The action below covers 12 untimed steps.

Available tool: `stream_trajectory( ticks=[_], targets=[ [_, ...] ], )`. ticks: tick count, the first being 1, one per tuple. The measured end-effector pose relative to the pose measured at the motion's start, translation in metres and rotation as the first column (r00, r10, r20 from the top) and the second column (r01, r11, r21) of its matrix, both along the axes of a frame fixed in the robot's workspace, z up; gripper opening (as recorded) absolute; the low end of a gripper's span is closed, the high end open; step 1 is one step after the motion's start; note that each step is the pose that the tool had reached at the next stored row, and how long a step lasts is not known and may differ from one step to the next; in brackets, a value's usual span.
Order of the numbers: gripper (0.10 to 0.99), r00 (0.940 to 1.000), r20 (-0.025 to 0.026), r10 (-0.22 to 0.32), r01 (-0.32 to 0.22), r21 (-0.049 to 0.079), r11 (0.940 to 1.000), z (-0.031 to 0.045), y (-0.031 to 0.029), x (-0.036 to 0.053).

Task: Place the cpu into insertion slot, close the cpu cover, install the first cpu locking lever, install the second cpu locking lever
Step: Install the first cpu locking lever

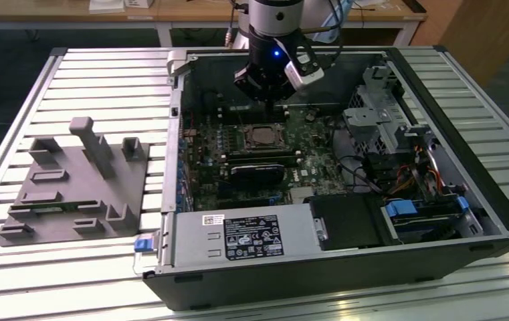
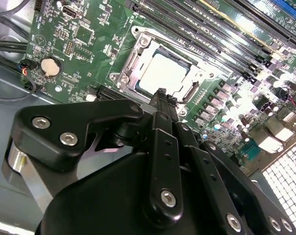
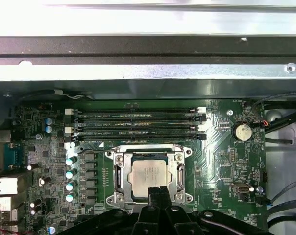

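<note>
The cpu point(image 3: 149, 172) point(image 2: 162, 73) point(image 1: 262, 137), a flat square w/ a dull silvery-tan metal lid, lies flat in the insertion slot point(image 2: 157, 51), which shows as a dark plastic strip along the chip's edge. The cpu cover point(image 3: 119, 176) point(image 2: 130, 62), a thin bright stamped-steel frame w/ a cut-out centre, lies down around the chip. Can't tell whether the locking levers are latched. The gripper point(image 3: 157, 192) point(image 2: 160, 94) point(image 1: 270, 100), matte black w/ bolted link arms, has its two narrow fingers pressed together, nothing between them. Its tips hang just over the cover's rim at one side of the chip; contact can't be judged. The socket sits mid-way across the green motherboard point(image 3: 221, 171) point(image 2: 89, 29). Long narrow black memory slots point(image 3: 135, 122) point(image 2: 211, 29) run parallel between it & the board edge by the case wall. A row of small round silver-topped capacitors point(image 3: 69, 174) stands along another side of the socket, and a shiny round coin cell point(image 3: 242, 131) point(image 2: 51, 67) sits nearer a board corner. In the exterior view the board lies inside an open black PC case point(image 1: 326, 281). A long black card point(image 1: 256, 172) is just on the near side of the socket, & a boxy grey-metal power supply point(image 1: 192, 237) runs along the case's near edge. The case rests on a ribbed aluminium-slat table point(image 1: 102, 73). A matte grey moulded fixture point(image 1: 71, 187) w/ upright posts and pockets sits by the table edge on the exterior view's left, close beside the case.
</note>
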<state>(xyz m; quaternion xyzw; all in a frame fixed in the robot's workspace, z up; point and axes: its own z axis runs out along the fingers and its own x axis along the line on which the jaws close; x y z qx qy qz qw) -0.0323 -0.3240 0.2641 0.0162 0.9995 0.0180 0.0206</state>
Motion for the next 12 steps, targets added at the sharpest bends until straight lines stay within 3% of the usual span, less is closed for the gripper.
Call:
stream_trajectory(
  ticks=[12],
  targets=[
    [0.106, 1.0, 0.0001, 0.0, 0.0, 0.0, 1.0, 0.0001, 0.0, -0.0023]
  ],
)
